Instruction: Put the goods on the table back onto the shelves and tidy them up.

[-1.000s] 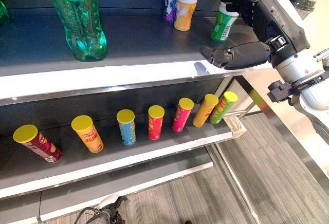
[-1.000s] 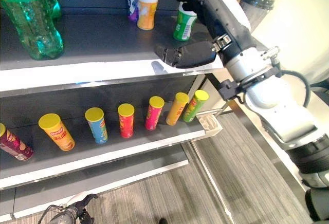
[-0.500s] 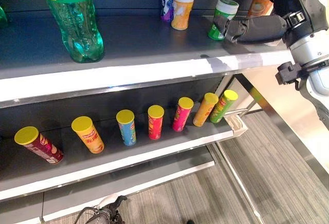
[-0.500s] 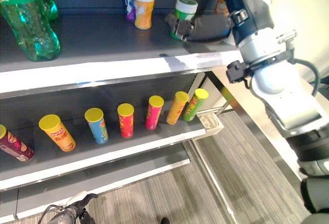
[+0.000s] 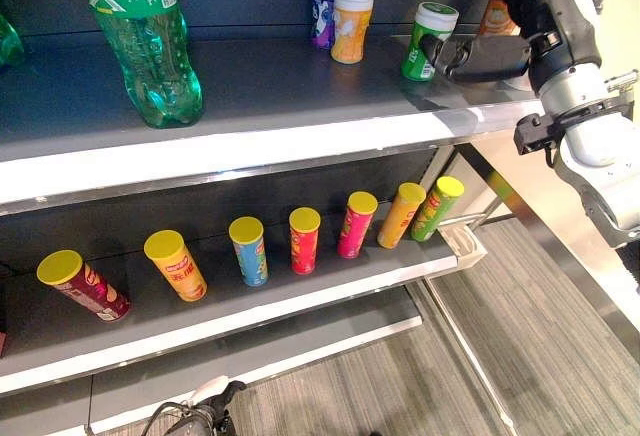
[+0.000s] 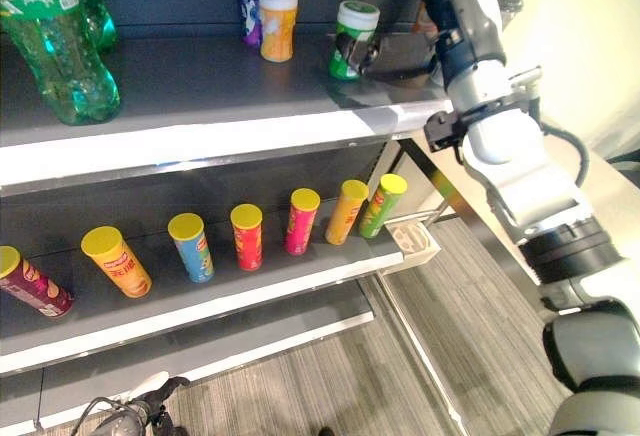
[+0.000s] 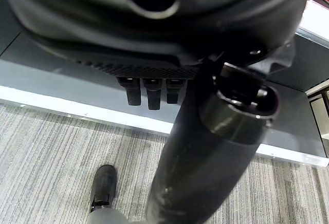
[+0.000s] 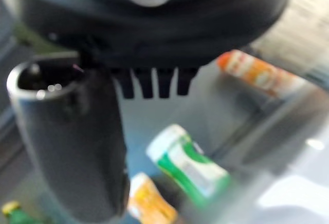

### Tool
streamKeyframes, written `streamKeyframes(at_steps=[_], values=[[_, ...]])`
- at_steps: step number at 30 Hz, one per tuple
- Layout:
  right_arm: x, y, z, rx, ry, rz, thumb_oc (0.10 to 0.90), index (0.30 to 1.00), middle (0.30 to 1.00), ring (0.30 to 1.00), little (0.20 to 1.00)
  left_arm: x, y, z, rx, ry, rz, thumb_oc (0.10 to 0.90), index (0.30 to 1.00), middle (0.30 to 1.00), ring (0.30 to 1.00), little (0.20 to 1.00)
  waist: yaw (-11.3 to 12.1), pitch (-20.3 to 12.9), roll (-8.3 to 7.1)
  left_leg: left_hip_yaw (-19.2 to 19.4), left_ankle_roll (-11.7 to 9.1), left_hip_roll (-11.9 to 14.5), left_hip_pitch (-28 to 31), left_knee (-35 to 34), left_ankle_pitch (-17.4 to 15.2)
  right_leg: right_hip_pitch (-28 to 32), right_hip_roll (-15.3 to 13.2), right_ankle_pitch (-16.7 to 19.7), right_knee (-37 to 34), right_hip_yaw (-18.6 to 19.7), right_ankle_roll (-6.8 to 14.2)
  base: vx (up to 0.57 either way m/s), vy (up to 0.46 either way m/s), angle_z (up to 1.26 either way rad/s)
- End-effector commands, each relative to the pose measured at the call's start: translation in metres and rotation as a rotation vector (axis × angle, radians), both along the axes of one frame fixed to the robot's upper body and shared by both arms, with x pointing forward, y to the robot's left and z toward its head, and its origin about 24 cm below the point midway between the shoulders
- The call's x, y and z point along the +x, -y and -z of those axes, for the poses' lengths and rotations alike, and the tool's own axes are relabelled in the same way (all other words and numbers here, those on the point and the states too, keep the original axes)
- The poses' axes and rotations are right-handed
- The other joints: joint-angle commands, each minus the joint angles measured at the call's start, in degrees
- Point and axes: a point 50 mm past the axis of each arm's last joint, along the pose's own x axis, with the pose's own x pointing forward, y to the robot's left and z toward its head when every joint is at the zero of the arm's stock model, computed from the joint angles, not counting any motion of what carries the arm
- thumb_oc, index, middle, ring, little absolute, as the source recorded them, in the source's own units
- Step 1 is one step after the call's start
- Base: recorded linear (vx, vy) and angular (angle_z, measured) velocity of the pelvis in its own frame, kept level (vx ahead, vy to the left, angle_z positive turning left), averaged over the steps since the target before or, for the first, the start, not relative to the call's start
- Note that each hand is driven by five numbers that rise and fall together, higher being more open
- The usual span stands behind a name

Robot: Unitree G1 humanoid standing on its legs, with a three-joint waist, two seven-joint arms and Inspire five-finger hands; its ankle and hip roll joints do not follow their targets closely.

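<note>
Green can (image 5: 428, 39) upright on top shelf (image 5: 300, 86), right hand (image 5: 487, 56) beside it, fingers straight, empty; nudge gently toward can pair, avoid tipping.

we see our right hand (image 8: 149, 23) as a dark bulk, with the thumb (image 8: 72, 147) standing out thick beside a short row of straight fingers (image 8: 151, 82) that hold nothing. past them lies the grey shelf (image 8: 221, 106). on it a green canister with a white lid (image 8: 187, 165) shows clear of the fingers, an orange canister (image 8: 151, 203) sits just beside it near the thumb, and another orange and white container (image 8: 254, 72) lies well apart toward the shelf's far side.
</note>
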Motion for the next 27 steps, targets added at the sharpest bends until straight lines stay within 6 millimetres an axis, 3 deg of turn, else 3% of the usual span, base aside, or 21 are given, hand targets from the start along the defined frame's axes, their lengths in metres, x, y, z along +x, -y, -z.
streamKeyframes(at_steps=[1,19,27], values=[[-0.02,-0.013,-0.079,0.065,0.292,-0.053,0.8,0.9,0.9,0.9,0.9,0.024,-0.013,-0.015,0.022,0.094,0.03,0.8,0.9,0.9,0.9,0.9,1.5,-0.9,-0.89,-2.6,-0.5,0.6,4.2,0.2,-8.0,0.3,3.0,1.8,4.4,1.5,-0.4,0.0,0.0,0.0],[0.0,-0.011,-0.05,0.073,0.165,-0.022,0.8,0.9,0.9,0.9,0.9,0.029,-0.009,-0.018,0.015,0.109,0.064,0.8,0.9,0.9,0.9,0.9,2.6,-0.6,-0.65,-3.3,-0.4,0.6,4.5,0.2,-8.1,0.9,3.5,0.7,4.4,0.8,-0.7,0.0,0.001,0.0],[0.006,-0.01,-0.051,0.094,0.161,0.006,0.8,0.9,0.9,0.9,0.9,0.032,-0.013,-0.021,0.023,0.128,0.059,0.8,0.9,0.9,0.9,0.9,3.0,-0.1,-0.63,-3.8,-0.3,0.5,4.3,0.2,-8.2,0.8,3.3,1.0,4.4,0.6,-0.7,0.0,0.0,0.0]])
